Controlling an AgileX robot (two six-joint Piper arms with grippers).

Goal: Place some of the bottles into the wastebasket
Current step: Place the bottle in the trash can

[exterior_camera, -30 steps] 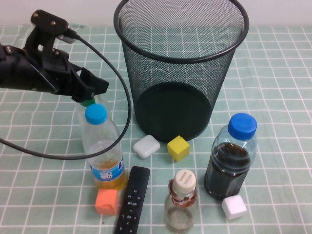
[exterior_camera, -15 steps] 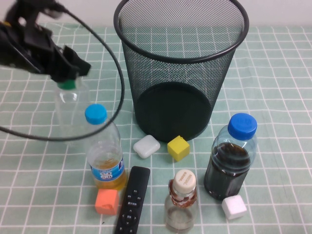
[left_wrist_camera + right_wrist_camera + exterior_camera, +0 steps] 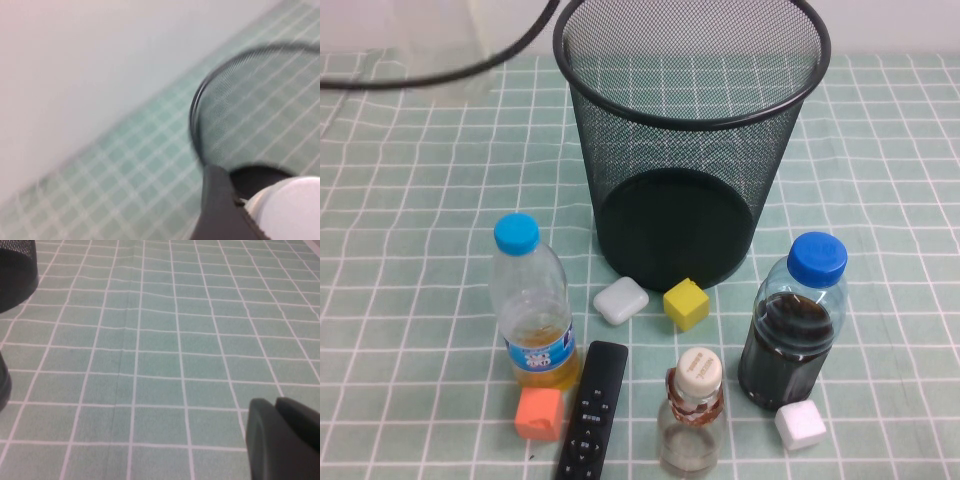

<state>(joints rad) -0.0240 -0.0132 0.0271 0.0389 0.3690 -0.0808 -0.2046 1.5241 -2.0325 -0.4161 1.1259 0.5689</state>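
In the high view, a large round black wire-mesh wastebasket stands upright at the far middle of a green cloth with a white grid. A small squat clear bottle with a beige cap stands upright near the front edge, well apart from the basket and outside it. To its left lies a black remote control, with an orange cube just beside that. Behind the cube stands a clear bottle with a light-blue cap and yellow liquid. On the right stands a blue-capped bottle of dark liquid, with a white cube at its foot. A white rounded case and a yellow cube lie just in front of the basket's base. A black cable arcs across the far left corner. Neither gripper shows in this view.

In the left wrist view, a dark part of the left gripper is held up above the basket's rim. A white rounded object sits right against it. The gripper clamps it.

In the right wrist view, the right gripper hovers low over bare cloth, well to the right of the basket. It is closed.
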